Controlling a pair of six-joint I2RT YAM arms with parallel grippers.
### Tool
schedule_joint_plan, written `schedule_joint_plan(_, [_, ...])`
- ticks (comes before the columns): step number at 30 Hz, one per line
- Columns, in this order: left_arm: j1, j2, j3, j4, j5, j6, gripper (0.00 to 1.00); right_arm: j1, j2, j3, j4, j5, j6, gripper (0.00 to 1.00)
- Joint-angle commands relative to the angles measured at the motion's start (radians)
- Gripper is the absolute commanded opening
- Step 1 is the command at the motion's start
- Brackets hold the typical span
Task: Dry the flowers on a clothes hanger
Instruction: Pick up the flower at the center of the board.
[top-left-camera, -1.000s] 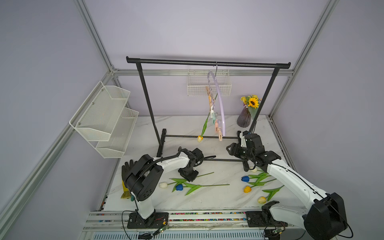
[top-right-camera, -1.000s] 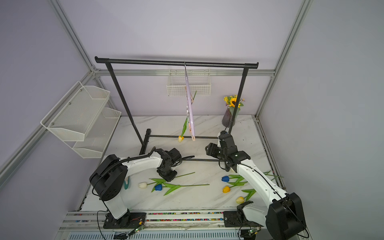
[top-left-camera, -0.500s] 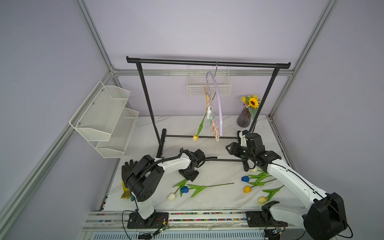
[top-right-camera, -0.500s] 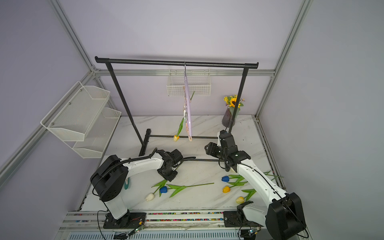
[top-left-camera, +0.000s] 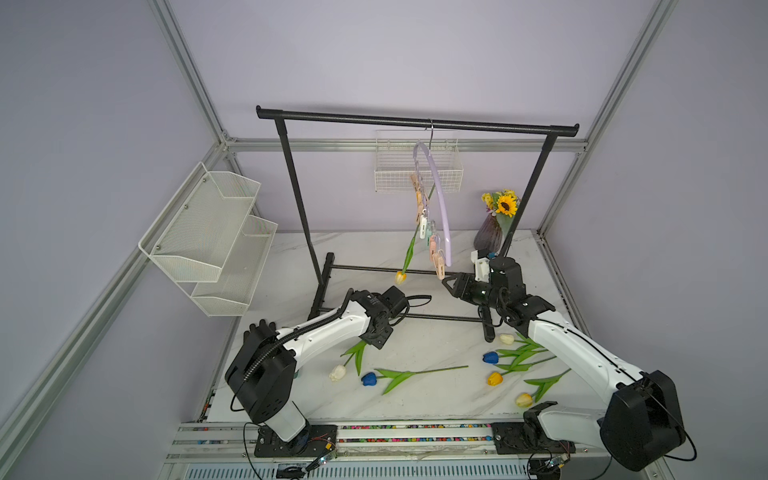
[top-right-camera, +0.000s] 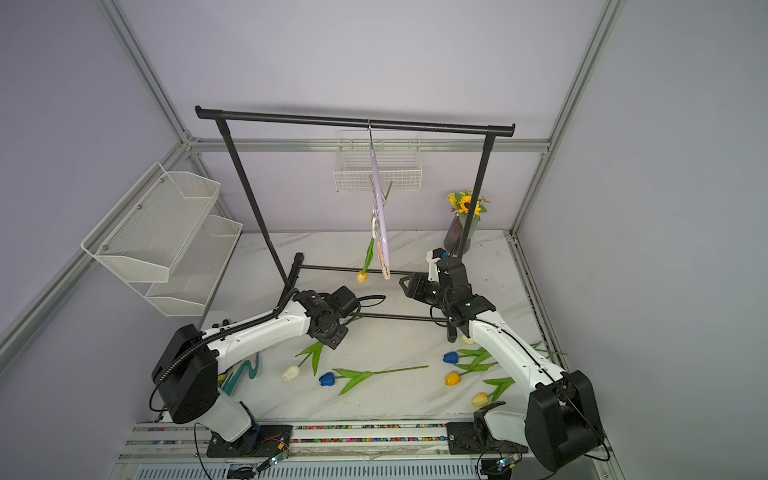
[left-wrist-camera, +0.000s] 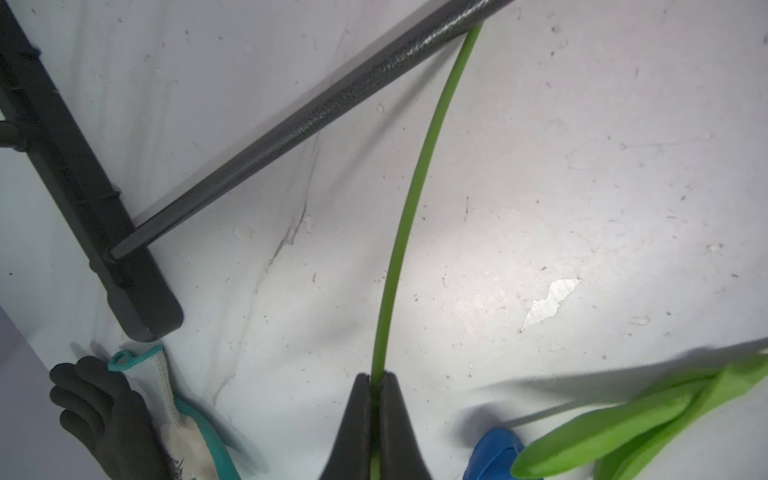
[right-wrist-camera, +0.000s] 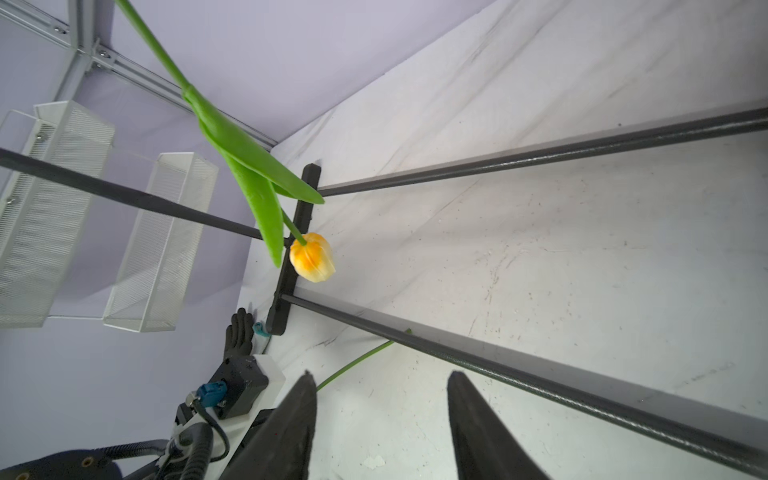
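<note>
Left gripper (left-wrist-camera: 374, 376): your jaws are clamped on a green stem (left-wrist-camera: 409, 208), low over the table (top-left-camera: 415, 403).
Stem axis: it runs straight out from your fingertips to the rack's floor bar (left-wrist-camera: 316, 108). You cannot tell whether the tip touches it.
Which flower: probably the white tulip (top-left-camera: 337, 372), since its leaves trail from under that wrist in a top view.
Hanger (top-left-camera: 440, 208): hooked on the top rail (top-left-camera: 415, 121), above and beyond your left gripper, nearly edge-on in the top right view.
Already hung: one orange tulip (top-left-camera: 400, 277), head down.
Right gripper (top-left-camera: 446, 286): jaws partway apart, empty, just below the lowest pin (top-left-camera: 439, 266).
Nearer arm: the right one, for the pins.
Coming move, as I judge it: raise the stem tip-first to your right jaws, which close on it before your left ones let go.
</note>
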Motion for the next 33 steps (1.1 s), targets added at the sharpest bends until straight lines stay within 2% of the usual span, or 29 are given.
schedule_joint_plan(1, [0.003, -0.078, 0.011, 0.018, -0.069, -0.080, 0.04, -0.005, -0.030, -0.051, 0.137, -0.043, 0.022, 0.53])
schedule_joint_plan(6, [0.004, -0.166, -0.030, 0.042, -0.049, -0.122, 0.04, -0.005, -0.102, -0.129, 0.238, -0.031, 0.101, 0.53])
schedule_joint_plan(11, [0.004, -0.291, -0.087, 0.111, 0.033, -0.173, 0.04, -0.003, -0.133, -0.200, 0.379, -0.071, 0.167, 0.53])
schedule_joint_plan(16, [0.005, -0.427, -0.213, 0.280, 0.105, -0.216, 0.03, 0.001, -0.163, -0.228, 0.466, -0.118, 0.171, 0.53])
schedule_joint_plan(21, [0.006, -0.545, -0.355, 0.549, 0.207, -0.257, 0.03, 0.014, -0.146, -0.228, 0.576, -0.244, 0.158, 0.53])
schedule_joint_plan(28, [0.007, -0.582, -0.431, 0.786, 0.321, -0.224, 0.01, 0.060, -0.112, -0.235, 0.712, -0.348, 0.118, 0.53])
schedule_joint_plan(33, [0.006, -0.580, -0.453, 0.874, 0.393, -0.190, 0.01, 0.071, -0.089, -0.269, 0.885, -0.411, 0.123, 0.46])
